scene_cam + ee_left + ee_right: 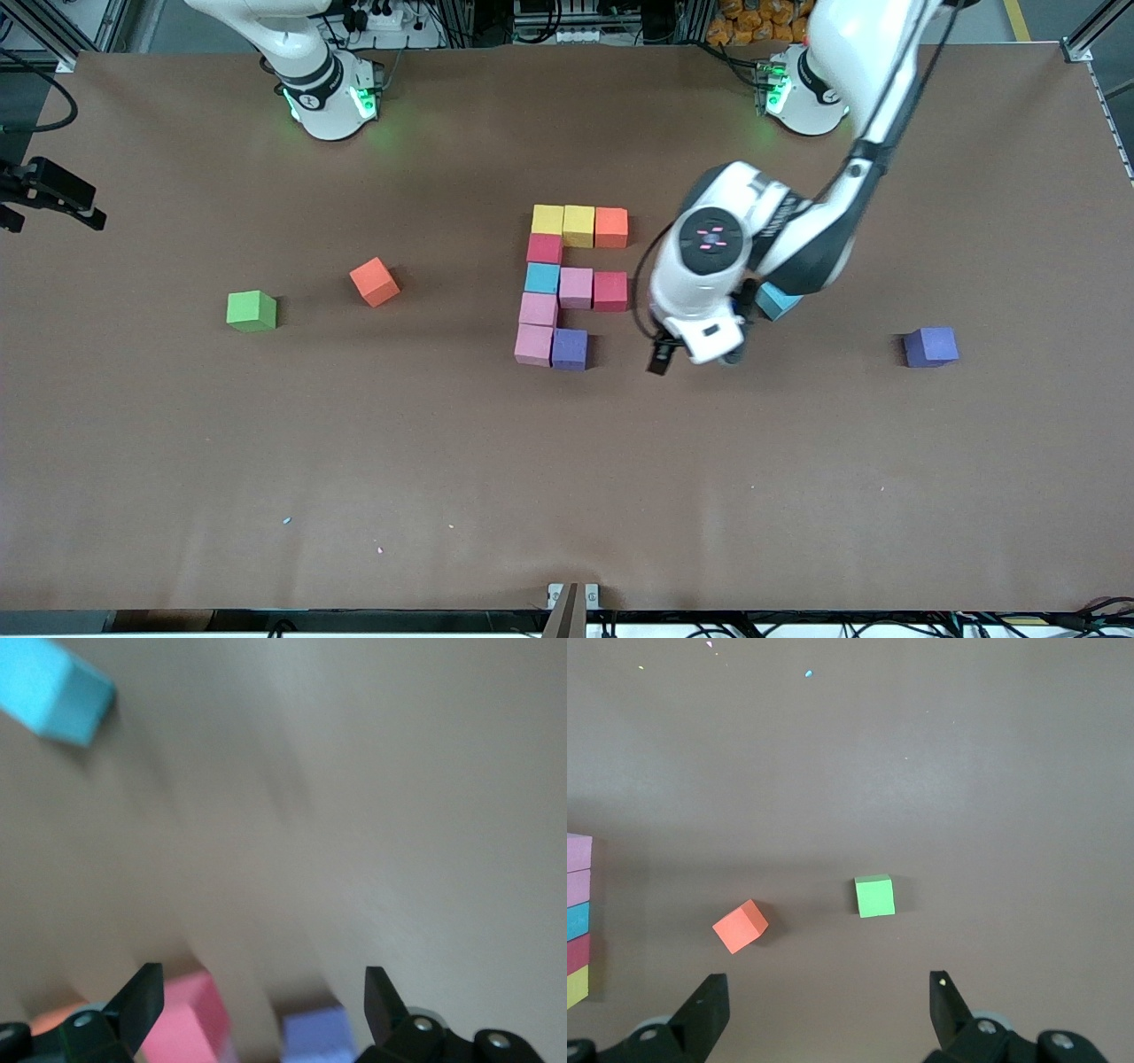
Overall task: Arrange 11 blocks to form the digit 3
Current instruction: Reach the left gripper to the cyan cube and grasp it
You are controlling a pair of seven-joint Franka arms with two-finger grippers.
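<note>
The left gripper (695,354), fingers spread and empty, hangs over bare table beside the unfinished digit 3 (567,283) of touching matte cubes, whose nearest bar stops at a small purple cube (570,348). The loose light blue matte cube (780,303) (half hidden under the wrist) sits at two o'clock from it in the front view, so this arm is far closer. The right gripper (828,1010), also spread, waits high above the stray orange-red cube (741,926) and green cube (874,896).

A robotics lab: two white arm bases (328,97) bolted to a brown-covered table (266,443), aluminium framing (1085,44), and cables (567,22) strung along the far edge.
</note>
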